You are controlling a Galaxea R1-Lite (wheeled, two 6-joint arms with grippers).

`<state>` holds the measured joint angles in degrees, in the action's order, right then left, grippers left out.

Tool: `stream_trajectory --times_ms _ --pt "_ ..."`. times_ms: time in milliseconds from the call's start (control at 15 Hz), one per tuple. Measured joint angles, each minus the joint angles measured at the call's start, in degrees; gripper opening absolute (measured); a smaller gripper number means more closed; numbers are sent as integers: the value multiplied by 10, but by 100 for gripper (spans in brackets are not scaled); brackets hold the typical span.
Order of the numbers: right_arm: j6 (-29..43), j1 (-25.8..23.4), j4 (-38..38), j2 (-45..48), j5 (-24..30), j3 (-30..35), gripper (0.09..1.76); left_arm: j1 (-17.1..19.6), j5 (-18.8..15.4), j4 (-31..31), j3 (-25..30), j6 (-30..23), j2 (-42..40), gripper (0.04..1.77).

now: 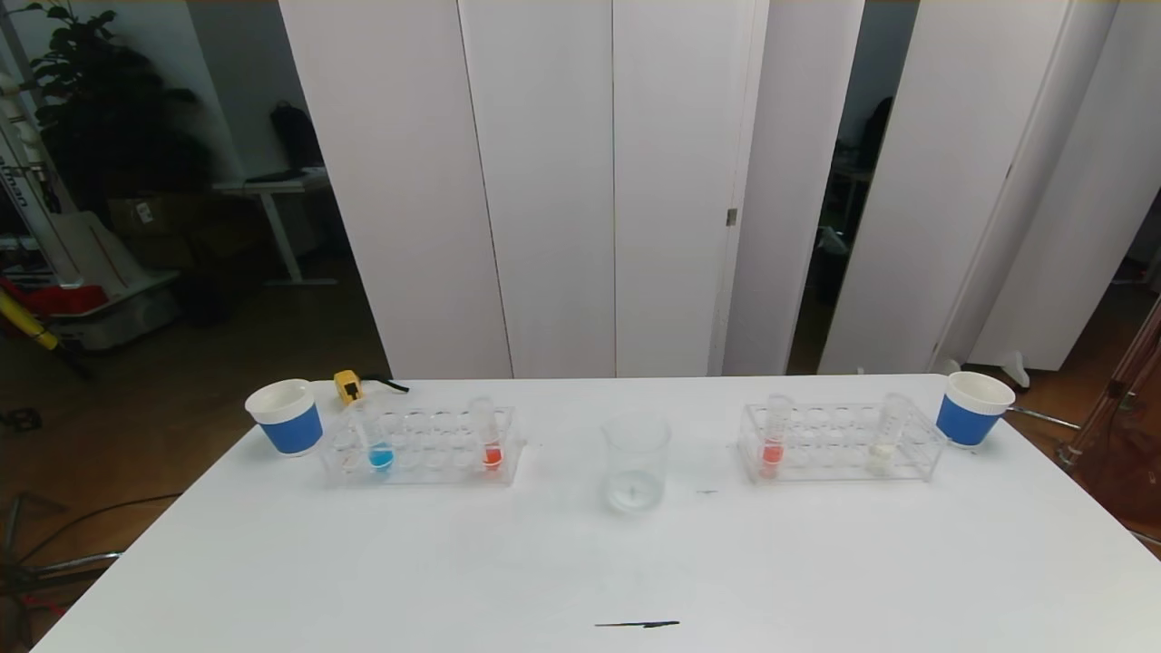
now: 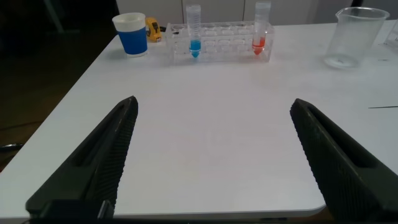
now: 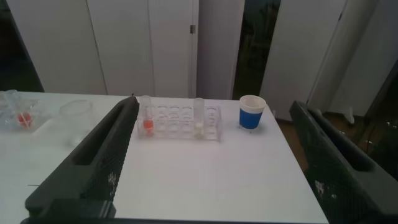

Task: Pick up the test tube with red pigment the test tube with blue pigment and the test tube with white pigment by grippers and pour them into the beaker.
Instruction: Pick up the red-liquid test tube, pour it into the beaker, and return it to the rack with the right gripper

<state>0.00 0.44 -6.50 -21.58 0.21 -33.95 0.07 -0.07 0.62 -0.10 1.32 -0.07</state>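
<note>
holding both hands wide and empty, back at the near edge of the worktop (image 1: 363, 562). left hand (image 2: 211, 155) faces the left rack (image 1: 422, 446); right hand (image 3: 211, 155) faces the right rack (image 3: 180, 121). neither shows in the head view.

test tube with blue pigment (image 1: 375, 435) stands upright at the left rack's left end, a test tube with red pigment (image 1: 487, 432) at its right end. second red tube (image 1: 774, 437) at the right rack's left end, test tube with white pigment (image 1: 887, 435) toward its right end. beaker (image 1: 635, 461) sits between the racks, well apart from both, looks near empty.

handling guess: tubes are light, stiff, smooth and slippery, likely brittle. liquid sits only in the lowest part, so the weight is low. i'd pinch the bare upper section above the rack top, fingers square across the tube, gentle squeeze, lift straight up to clear the hole. beaker is light too, a nudge could tip it.

blue cups (image 1: 287, 416) at the outer ends, not involved.
</note>
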Motion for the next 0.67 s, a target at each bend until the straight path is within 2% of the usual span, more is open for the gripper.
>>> stream_trajectory --times_ms 267,667 --pt "11 0 49 -132 0 -68 173 0 0 0 0 0 0 175" --pt "24 7 181 -351 0 -111 173 0 0 0 0 0 0 175"
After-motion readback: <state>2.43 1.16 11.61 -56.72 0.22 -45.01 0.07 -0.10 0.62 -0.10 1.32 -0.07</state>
